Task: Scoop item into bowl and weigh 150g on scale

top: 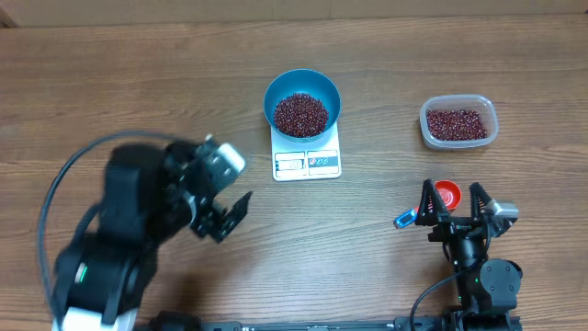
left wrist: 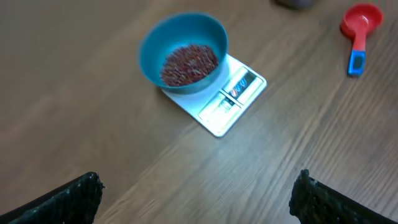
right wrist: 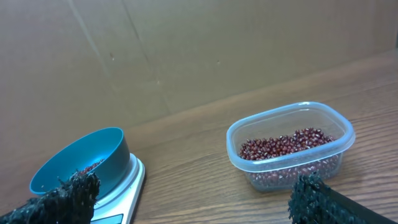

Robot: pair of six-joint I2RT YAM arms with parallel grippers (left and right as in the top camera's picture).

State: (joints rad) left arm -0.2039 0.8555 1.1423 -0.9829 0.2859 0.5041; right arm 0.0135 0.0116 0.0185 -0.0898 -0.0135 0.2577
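The blue bowl point(top: 302, 103) stands on the white scale point(top: 308, 162) at the table's middle back, with a heap of dark red-brown beans point(top: 300, 114) in it. In the left wrist view the bowl point(left wrist: 184, 52) and scale point(left wrist: 227, 102) lie far ahead of my open left gripper point(left wrist: 196, 198), which holds nothing. My left gripper point(top: 223, 216) hovers left of the scale. My right gripper point(top: 453, 204) stands open near the front right, above a red scoop point(top: 446, 194) with a blue handle. The right wrist view shows beans in the bowl point(right wrist: 81, 163) and the gripper point(right wrist: 193, 193) empty.
A clear plastic tub point(top: 458, 122) of more beans sits at the back right, shown in the right wrist view as the tub point(right wrist: 290, 146). The red scoop point(left wrist: 359, 28) lies on bare wood. A cardboard wall point(right wrist: 199, 50) backs the table.
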